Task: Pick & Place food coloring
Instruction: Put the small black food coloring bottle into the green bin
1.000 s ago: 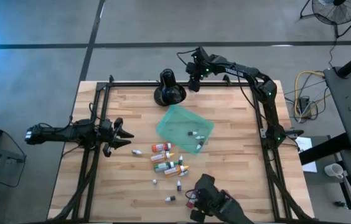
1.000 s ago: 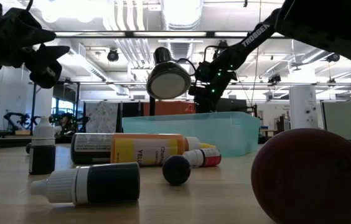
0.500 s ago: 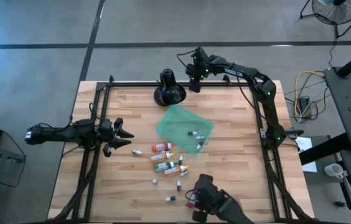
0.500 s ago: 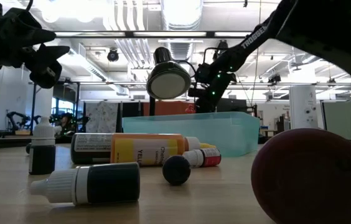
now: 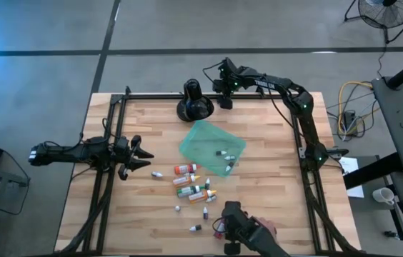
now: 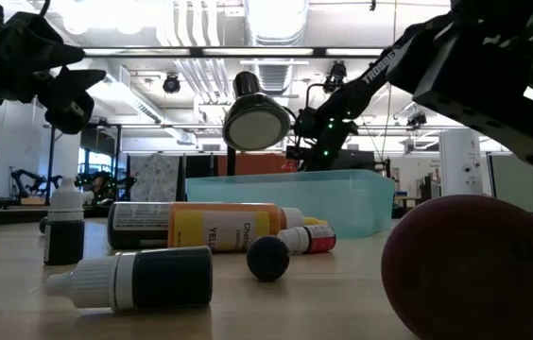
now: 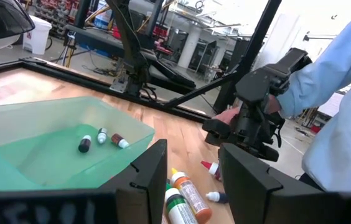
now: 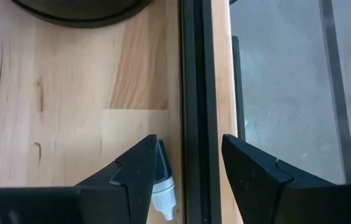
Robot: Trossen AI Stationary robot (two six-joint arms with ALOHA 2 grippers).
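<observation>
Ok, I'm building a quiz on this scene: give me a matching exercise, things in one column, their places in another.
1 teal tray
2 black stand
3 left gripper
4 right gripper

a above the far rail
b at the table's left side
c mid-table, small bottles inside
d on the table, beyond the tray

Pairs: 1-c, 2-d, 3-b, 4-a

Pale, matt wood-plank table [image 5: 259,193] carries a translucent, glossy plastic tray [image 5: 200,138] and glossy plastic bottles [image 6: 232,227].
</observation>
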